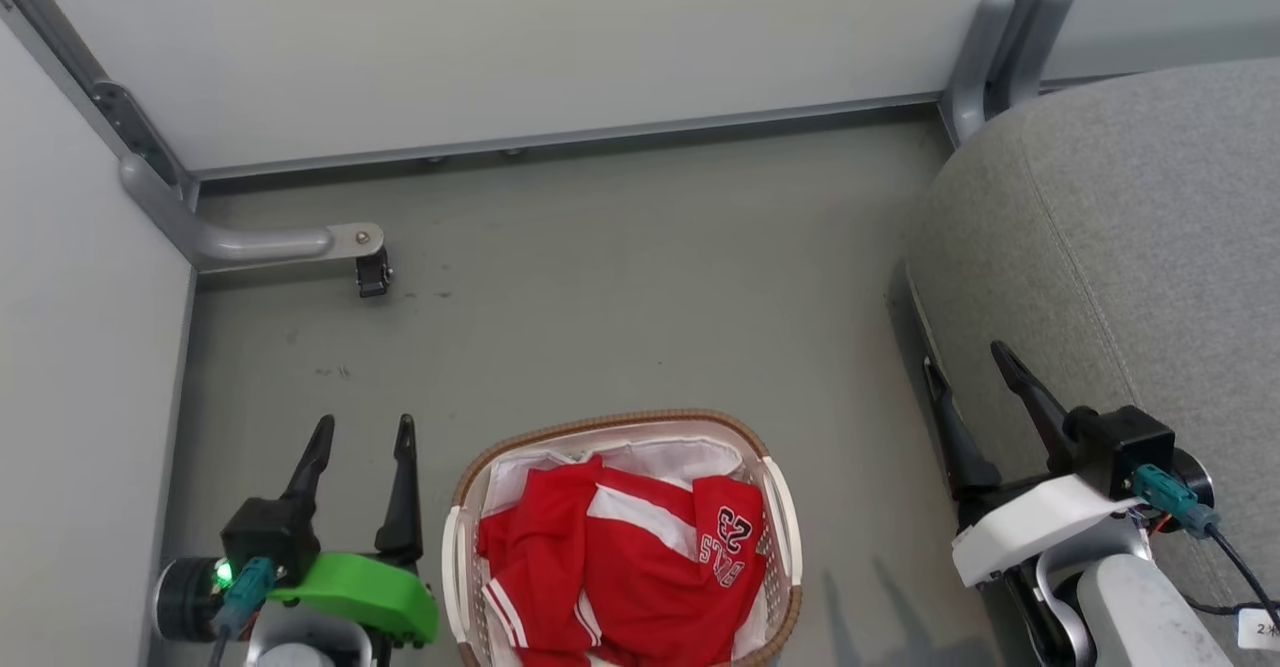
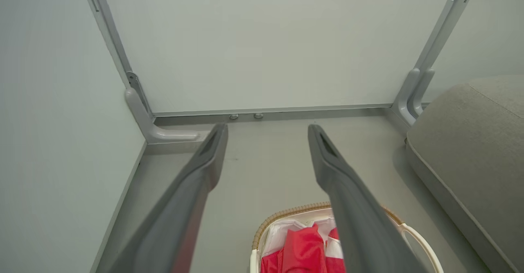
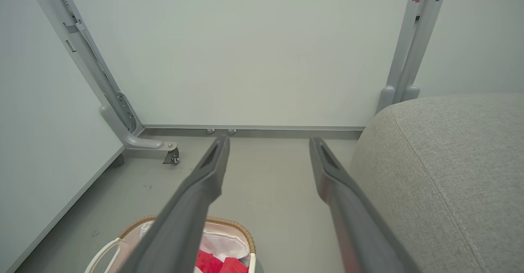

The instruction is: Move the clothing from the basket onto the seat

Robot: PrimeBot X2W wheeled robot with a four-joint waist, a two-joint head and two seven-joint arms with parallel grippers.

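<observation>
1. Grey floor [image 1: 620, 277], walled in by pale partition panels [image 1: 500, 37].
2. An oval cream-white perforated plastic basket with a brown woven-look rim [image 1: 610, 417] sits on the floor between the two arms.
3. The red sports jersey with white stripes and a dark "23" [image 1: 620, 567] is crumpled inside the basket, on a plain white liner sheet [image 1: 680, 455].
4. The big grey fabric sofa cushion [image 1: 1130, 247] is off to the right, apart from the basket.
5. The left gripper [image 1: 365, 425] hovers just left of the basket, fingers spread, holding nothing.
6. The right gripper [image 1: 965, 355] is at the cushion's edge, fingers also apart and empty.
</observation>
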